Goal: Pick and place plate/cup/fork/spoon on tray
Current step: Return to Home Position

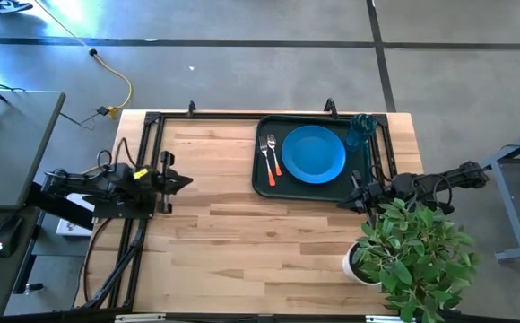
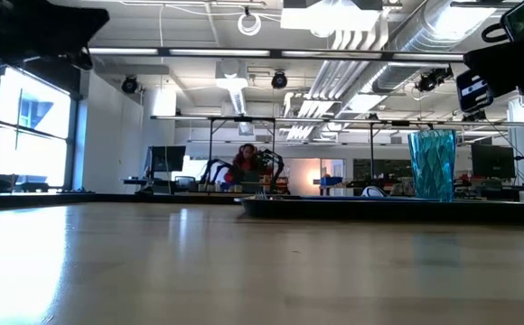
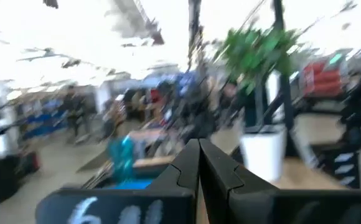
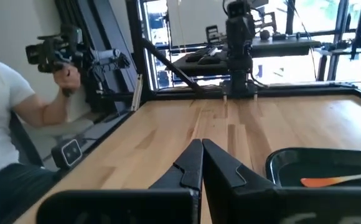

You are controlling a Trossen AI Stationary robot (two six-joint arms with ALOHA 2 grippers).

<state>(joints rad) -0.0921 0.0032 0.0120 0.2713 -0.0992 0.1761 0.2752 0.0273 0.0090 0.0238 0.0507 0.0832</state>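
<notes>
— What sat on the counter (image 1: pixel 242 224), going from the left?

— The left gripper (image 1: pixel 181 181) was moving near the counter's left edge, well away from everything. Its jaws were pressed together and held nothing, and the left wrist view showed the two tips meeting.

— And further over?

— Bare wood, then the tray (image 1: pixel 262 186) toward the far right part of the counter. The fork (image 1: pixel 264 159) and spoon (image 1: pixel 273 153) lay side by side in the tray's left part, orange handles toward the near edge. Just right of them lay the plate (image 1: pixel 314 153), flat in the middle of the tray. The cup (image 1: pixel 360 131) stood upright at the tray's far right corner.

— Anything crowding that side?

— A leafy plant in a white pot (image 1: pixel 360 266) stood at the counter's near right corner, its leaves reaching over the right arm. The right gripper (image 1: pixel 350 199) sat just beside the tray's near right corner, jaws closed together, empty. In the right wrist view a person (image 4: pixel 6 124) in a white shirt sat beyond the counter, one hand at a camera rig.
</notes>
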